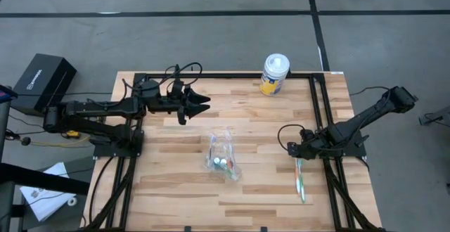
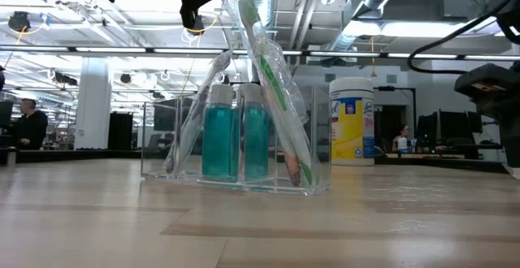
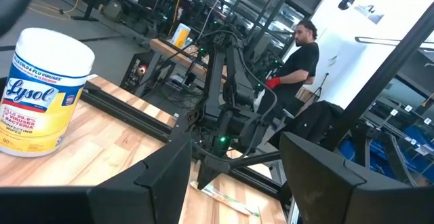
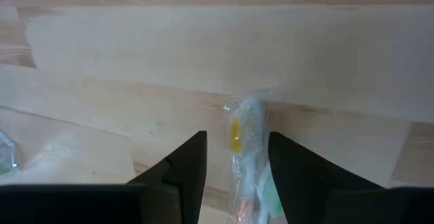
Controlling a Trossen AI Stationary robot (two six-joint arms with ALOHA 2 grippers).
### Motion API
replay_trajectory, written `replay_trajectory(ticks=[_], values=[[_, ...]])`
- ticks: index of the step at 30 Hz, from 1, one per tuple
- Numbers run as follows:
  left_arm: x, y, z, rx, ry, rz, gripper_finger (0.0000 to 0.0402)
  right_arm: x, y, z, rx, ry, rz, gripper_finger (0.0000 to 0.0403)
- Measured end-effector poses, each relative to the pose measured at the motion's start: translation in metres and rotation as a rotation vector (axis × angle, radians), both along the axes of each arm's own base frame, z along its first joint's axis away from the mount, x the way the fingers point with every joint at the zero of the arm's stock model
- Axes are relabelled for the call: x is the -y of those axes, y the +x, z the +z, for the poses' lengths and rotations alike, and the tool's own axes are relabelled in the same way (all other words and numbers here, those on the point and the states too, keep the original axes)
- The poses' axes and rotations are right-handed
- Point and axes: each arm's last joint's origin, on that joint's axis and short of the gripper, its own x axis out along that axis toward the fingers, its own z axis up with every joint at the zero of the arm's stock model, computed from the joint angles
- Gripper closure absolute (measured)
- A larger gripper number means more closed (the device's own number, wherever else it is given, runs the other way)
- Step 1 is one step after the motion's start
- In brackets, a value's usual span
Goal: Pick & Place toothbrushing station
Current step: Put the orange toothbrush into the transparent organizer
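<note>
While the left end effector [image 1: 204, 104] hovers open, right end effector [image 1: 298, 156] straddles wrapped toothbrushes [image 1: 300, 181].

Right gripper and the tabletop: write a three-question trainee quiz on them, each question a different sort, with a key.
1. True or false: the right gripper has open fingers on either side of wrapped toothbrushes lying on the table.
2. The clear holder at mid-table contains: A) two teal bottles and wrapped toothbrushes; B) a sponge; C) nothing.
3. Fill in: the left gripper hangs above the table, ____ of the wipes canister in the high view.

Key: 1 true; 2 A; 3 left.
</note>
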Motion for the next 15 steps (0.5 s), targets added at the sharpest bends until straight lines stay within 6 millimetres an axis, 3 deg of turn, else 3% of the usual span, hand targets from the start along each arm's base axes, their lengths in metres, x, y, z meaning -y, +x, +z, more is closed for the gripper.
replay_trajectory(ticks=[8,15], values=[[0.0000,0.0000,0.0000,0.000,0.000,0.000,0.0185,0.0022,-0.0012,-0.0008,-0.019,-0.011,-0.015,0.0281],[0.0000,0.0000,-0.0001,0.000,0.000,-0.001,0.0187,0.0092,0.0028,-0.0004,-0.003,-0.045,-0.009,0.0388]])
